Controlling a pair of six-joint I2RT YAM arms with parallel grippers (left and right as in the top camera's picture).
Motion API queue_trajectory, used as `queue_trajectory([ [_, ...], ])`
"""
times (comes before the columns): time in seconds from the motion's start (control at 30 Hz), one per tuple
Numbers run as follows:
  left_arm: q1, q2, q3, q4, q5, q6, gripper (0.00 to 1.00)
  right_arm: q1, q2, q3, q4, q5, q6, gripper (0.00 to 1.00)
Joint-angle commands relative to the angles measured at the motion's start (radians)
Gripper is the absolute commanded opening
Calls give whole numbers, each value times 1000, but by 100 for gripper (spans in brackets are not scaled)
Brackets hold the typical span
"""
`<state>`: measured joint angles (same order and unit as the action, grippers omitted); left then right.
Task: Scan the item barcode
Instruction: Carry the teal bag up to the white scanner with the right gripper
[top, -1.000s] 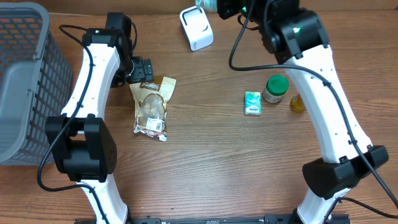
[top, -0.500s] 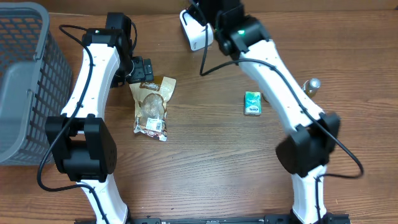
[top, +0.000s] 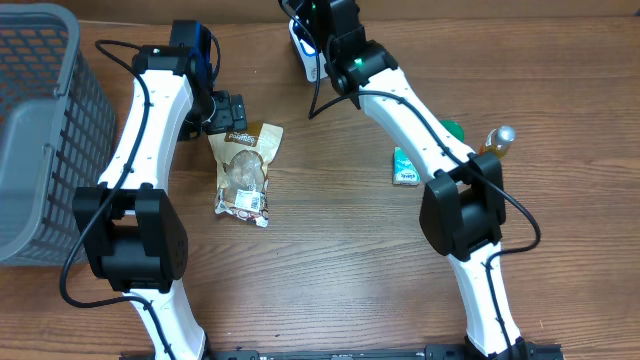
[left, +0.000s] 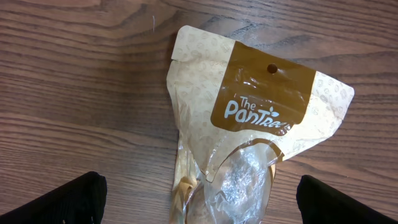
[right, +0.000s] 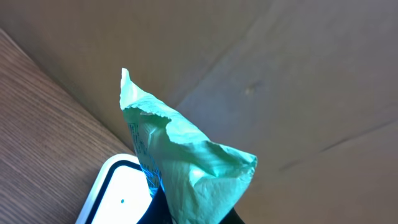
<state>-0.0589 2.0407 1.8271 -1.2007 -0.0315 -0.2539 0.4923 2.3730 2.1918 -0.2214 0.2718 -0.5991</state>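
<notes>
A grey mesh basket (top: 40, 130) stands at the table's (top: 330, 270) left edge. A brown snack pouch (top: 243, 165) lies left of centre, a small green packet (top: 403, 170) further right, near what may be an amber bottle (top: 495, 140).

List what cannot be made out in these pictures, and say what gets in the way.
Barcode on the held green packet: right wrist view shows only a crumpled face; overhead, too small to tell.
Scanner: mostly under the right arm overhead; cut by the bottom edge in the right wrist view.
Jar: only a sliver of green lid shows past that arm, overhead.
Brown pouch: lower half cut off in left wrist view.
</notes>
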Motion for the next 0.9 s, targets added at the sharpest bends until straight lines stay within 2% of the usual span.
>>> queue_trajectory([
  [0.0, -3, 1, 14, 1, -9, 14, 100, 3, 45, 6, 32, 43, 87, 4],
  [0.4, -3, 1, 14, 1, -9, 14, 99, 3, 120, 5, 151, 140, 75, 4],
  [0.87, -3, 1, 14, 1, -9, 14, 100, 25, 169, 1, 139, 109, 99, 4],
])
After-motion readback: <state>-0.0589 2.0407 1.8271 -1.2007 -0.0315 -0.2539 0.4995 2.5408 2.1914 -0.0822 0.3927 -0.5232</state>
